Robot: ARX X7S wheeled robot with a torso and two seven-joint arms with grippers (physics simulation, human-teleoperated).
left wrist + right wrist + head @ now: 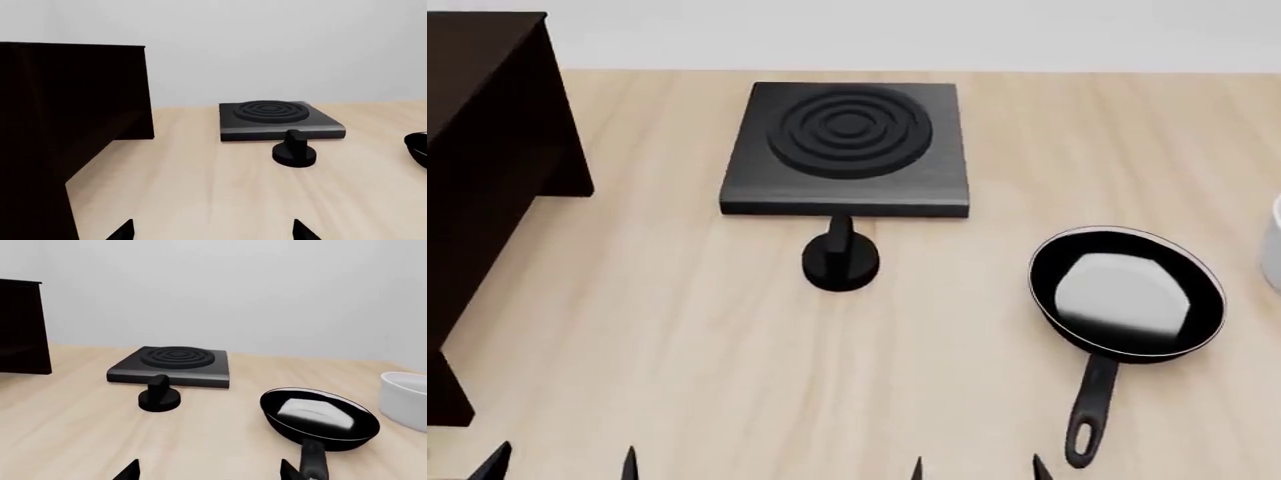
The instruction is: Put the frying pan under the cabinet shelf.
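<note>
- The frying pan (1126, 292) sits flat on the counter (667, 340), on the robot's right side. Its long black handle (1090, 405) points back toward the robot and ends in an oval hole.
- The pan looks hard and stiff. It will not bend or squash when it is squeezed.
- It is shiny and smooth, so it may be slippery. A light pinch could let it slide or turn.
- The round bowl part is probably the heavy end. If it is held far out on the handle, the bowl end may tip down.
- The best place to take hold seems to be the handle, close to where it meets the bowl part. The handle is thin, so the jaws can close around it.
- The right gripper (977, 468) is nearest the pan. Only its two dark tips show at the bottom of the head view. They stand apart with nothing between them, so the jaws are open.
- The left gripper (561, 462) also shows only its tips. They stand apart and hold nothing, so these jaws are open too.
- The cabinet shelf (487, 170) is big, dark brown and far to the left, well apart from the pan.
- A square black stove plate (847, 150) and a black knob (841, 262) just in front of it lie between the pan and the cabinet. The pan should be moved past them with care.
- A white bowl (405, 399) stands near the pan on its far right.
</note>
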